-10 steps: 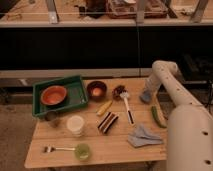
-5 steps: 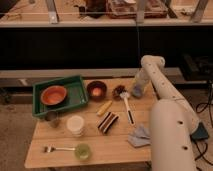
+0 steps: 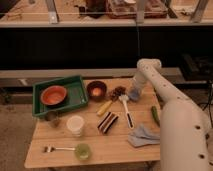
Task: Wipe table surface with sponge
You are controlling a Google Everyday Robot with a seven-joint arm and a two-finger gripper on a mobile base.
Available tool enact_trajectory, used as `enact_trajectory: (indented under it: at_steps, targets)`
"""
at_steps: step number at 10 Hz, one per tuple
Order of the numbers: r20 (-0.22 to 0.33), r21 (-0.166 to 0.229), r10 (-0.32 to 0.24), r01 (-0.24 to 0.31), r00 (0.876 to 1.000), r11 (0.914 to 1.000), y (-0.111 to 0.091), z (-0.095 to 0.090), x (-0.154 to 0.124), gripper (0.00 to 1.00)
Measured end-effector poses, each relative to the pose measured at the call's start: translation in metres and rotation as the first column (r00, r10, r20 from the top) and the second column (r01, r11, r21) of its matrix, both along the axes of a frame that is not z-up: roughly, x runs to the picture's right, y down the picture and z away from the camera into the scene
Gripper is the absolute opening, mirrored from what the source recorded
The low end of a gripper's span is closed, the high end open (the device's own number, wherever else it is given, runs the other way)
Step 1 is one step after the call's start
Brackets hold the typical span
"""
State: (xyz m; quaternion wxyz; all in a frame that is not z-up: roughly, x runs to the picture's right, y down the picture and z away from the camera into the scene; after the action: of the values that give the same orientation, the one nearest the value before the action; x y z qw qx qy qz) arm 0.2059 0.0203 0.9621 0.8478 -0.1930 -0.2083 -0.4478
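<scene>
A striped dark-and-light block that may be the sponge (image 3: 107,121) lies flat near the middle of the wooden table (image 3: 100,150). My white arm reaches in from the lower right, bends high at its elbow (image 3: 149,65) and points down to the table's back right. The gripper (image 3: 133,94) hangs just above the table. It is right of a dark brown clump (image 3: 118,92) and the head of a white-handled brush (image 3: 127,109). It is a hand's width up and to the right of the striped block, apart from it.
A green tray (image 3: 75,95) with an orange bowl (image 3: 53,95) sits at the back left, and a dark bowl (image 3: 96,90) beside it. A yellow-handled tool (image 3: 105,107), white cup (image 3: 76,125), green cup (image 3: 82,151), fork (image 3: 55,148), grey cloth (image 3: 142,135) and green vegetable (image 3: 155,115) lie around.
The arm has swung left across the table's right side. The gripper has moved from the right edge toward the back middle, near the brown clump. Apart from a small blue thing in the gripper, objects on the table have not moved.
</scene>
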Motion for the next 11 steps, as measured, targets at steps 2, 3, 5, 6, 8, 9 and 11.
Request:
enact_trajectory:
  at_steps: [2, 3, 5, 6, 8, 9, 11]
  targets:
    - [0.011, -0.023, -0.008, 0.009, 1.0, 0.9997, 0.026, -0.019, 0.004, 0.02]
    - [0.011, -0.029, -0.009, 0.01, 1.0, 0.9995, 0.032, -0.023, 0.007, 0.02]
    - [-0.007, -0.04, 0.005, -0.005, 1.0, 0.9992, 0.042, -0.028, 0.029, 0.02]
    - [-0.022, -0.048, 0.016, -0.017, 1.0, 0.9987, 0.046, -0.027, 0.043, 0.02]
    - [-0.049, -0.052, 0.058, -0.061, 0.997, 0.9968, 0.046, -0.018, 0.064, 0.02]
    - [-0.057, -0.049, 0.078, -0.081, 0.995, 0.9955, 0.043, -0.013, 0.074, 0.02]
    - [-0.066, -0.028, 0.097, -0.099, 0.993, 0.9947, 0.026, -0.001, 0.082, 0.02]
